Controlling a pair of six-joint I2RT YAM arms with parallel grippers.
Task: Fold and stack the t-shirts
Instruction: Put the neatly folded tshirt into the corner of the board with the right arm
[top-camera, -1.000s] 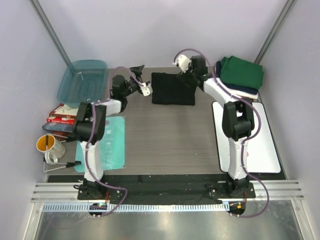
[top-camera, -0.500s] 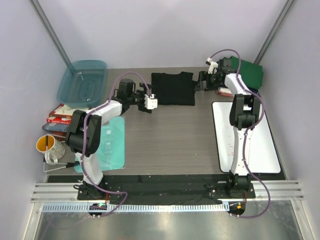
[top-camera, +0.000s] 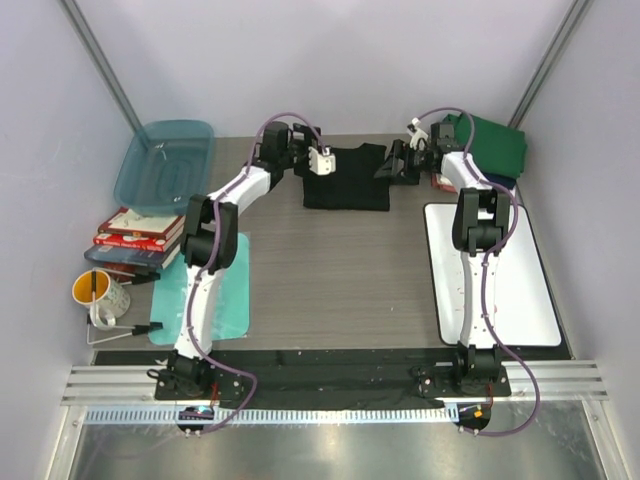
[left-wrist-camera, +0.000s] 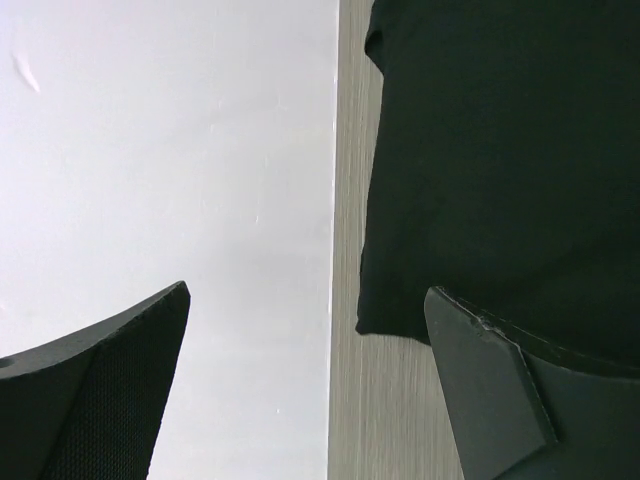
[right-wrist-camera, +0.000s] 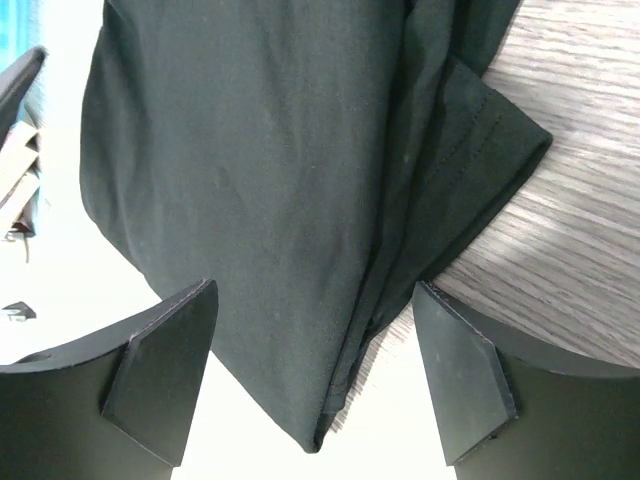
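Observation:
A folded black t-shirt (top-camera: 345, 180) lies at the back middle of the table. My left gripper (top-camera: 320, 163) hovers at its back left corner, open; in the left wrist view the shirt (left-wrist-camera: 500, 170) lies to the right of the empty gap between the fingers (left-wrist-camera: 308, 292). My right gripper (top-camera: 388, 166) is at the middle of the shirt's right edge, open. In the right wrist view the shirt's folded edge and sleeve (right-wrist-camera: 300, 200) hang between the wide-apart fingers (right-wrist-camera: 315, 290). A stack of folded t-shirts, green on top (top-camera: 485, 145), sits at the back right.
A teal tub (top-camera: 165, 160) stands at the back left, with books (top-camera: 135, 232) and a yellow mug (top-camera: 98, 293) in front of it. A teal mat (top-camera: 218, 290) lies by the left arm. A white mat (top-camera: 505, 275) covers the right side.
The left gripper moved down to the shirt's back left corner. The right gripper moved down to the shirt's right edge.

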